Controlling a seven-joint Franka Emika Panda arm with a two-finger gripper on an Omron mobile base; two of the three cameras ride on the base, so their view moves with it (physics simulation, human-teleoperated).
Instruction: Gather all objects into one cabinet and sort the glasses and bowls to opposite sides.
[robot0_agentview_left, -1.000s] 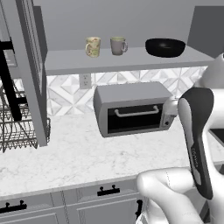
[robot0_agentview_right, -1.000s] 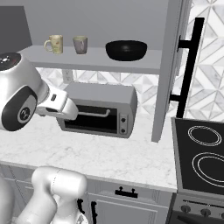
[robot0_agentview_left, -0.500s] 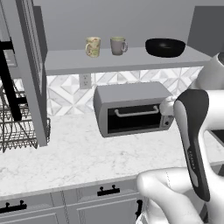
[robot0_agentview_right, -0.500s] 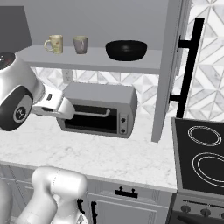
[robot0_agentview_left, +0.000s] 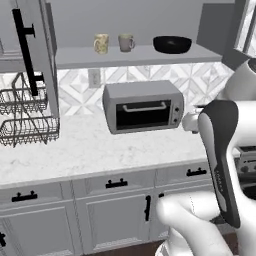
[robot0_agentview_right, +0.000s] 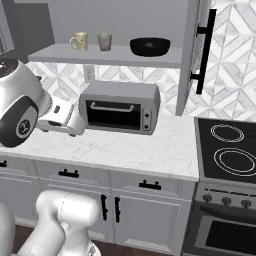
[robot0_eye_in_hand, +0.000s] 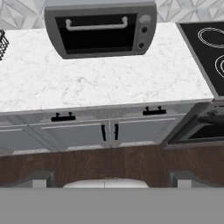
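Two dark fingertips of the pincer (robot0_eye_in_hand: 112, 179) are standing wide apart with nothing between them, hanging well back from the desk (robot0_eye_in_hand: 109, 81) and looking down at the toaster oven (robot0_eye_in_hand: 101, 28) and the base cabinet doors (robot0_eye_in_hand: 109, 131). Up on the shelf (robot0_agentview_left: 140, 55) of the open cabinet (robot0_agentview_right: 192, 55), the floral cup (robot0_agentview_left: 101, 43) and the taupe cup (robot0_agentview_left: 126, 42) are sitting close together at the left, with the black bowl (robot0_agentview_left: 172, 44) well apart at the right, so the sorting is looking largely done. The arm seems to be travelling between placements; the next move is probably calling for any remaining cup to be found and fetched. Against the earlier frames the whole picture is shifting, so the base is driving, seemingly backward, while the shelf's contents are keeping their arrangement.
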